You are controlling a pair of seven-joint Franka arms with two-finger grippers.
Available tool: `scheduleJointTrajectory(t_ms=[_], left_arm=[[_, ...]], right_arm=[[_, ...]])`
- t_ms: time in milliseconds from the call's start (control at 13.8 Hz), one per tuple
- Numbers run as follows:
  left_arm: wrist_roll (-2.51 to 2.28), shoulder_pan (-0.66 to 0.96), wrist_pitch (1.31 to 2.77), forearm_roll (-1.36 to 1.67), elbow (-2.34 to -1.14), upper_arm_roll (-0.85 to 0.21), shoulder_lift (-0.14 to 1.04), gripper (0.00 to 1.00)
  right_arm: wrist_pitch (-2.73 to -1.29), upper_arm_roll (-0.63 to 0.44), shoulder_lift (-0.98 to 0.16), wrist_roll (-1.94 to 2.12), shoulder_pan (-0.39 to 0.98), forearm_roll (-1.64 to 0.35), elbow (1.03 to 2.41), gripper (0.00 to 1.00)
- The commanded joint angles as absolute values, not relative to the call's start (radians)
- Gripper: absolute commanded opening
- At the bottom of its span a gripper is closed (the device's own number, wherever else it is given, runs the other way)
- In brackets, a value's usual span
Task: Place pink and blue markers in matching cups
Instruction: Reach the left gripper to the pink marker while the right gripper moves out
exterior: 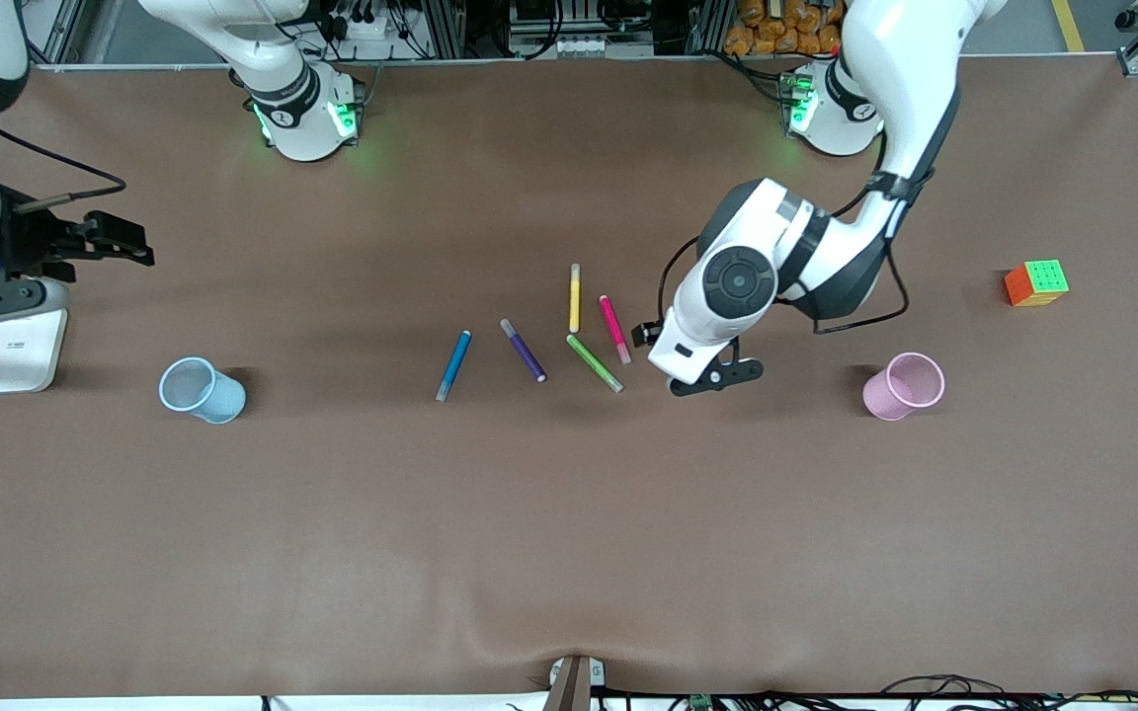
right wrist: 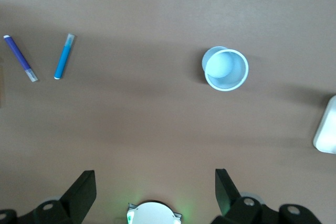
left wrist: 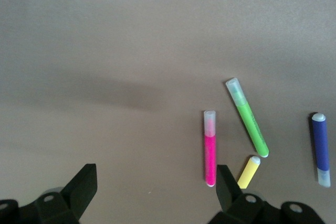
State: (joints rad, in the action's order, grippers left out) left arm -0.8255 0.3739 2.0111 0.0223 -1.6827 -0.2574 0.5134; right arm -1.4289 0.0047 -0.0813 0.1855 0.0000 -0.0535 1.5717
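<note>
**A:** Front view, going across: right gripper (exterior: 120, 242) moves over the right arm's end, spread. Blue cup (exterior: 202, 390), blue marker (exterior: 453, 364), pink marker (exterior: 613, 329), pink cup (exterior: 903, 386) at marker's 4 o'clock.

**B:** Left gripper (exterior: 717, 375)'s spread fingers (left wrist: 79, 190) also show in its wrist view, empty.

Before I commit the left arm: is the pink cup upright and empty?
Upright and, as far as shows, empty: the pink cup stands mouth-up, nothing visible inside.

Brown table (exterior: 569, 553), metal framing (exterior: 490, 25) along its edge.
</note>
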Motion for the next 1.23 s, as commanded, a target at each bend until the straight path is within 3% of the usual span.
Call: scheduleJointTrajectory(t_ms=[0,435,871,1161], left_arm=[[-0.88,0.391,2.066,0.015,-1.68,-0.253,0.551,0.99],[-0.96,0.437,2.117,0.012,-1.672,-0.253,0.616,0.87],[-1.005,0.469,2.269,0.008,-1.674,-0.245,0.699,0.86],[-1.006,0.483,2.275,0.008,-1.68,-0.244,0.712,0.71]], right_arm=[[-1.462,0.003,-0.084,0.195,-0.008,-0.122,1.604,1.0],[-1.661,0.005,-0.058,0.195,0.038,-0.147,1.765,1.0],[-1.819,0.003,-0.009,0.183,0.116,-0.195,1.942,1.0],[-1.897,0.003,-0.008,0.088,0.188,-0.195,1.997,1.0]])
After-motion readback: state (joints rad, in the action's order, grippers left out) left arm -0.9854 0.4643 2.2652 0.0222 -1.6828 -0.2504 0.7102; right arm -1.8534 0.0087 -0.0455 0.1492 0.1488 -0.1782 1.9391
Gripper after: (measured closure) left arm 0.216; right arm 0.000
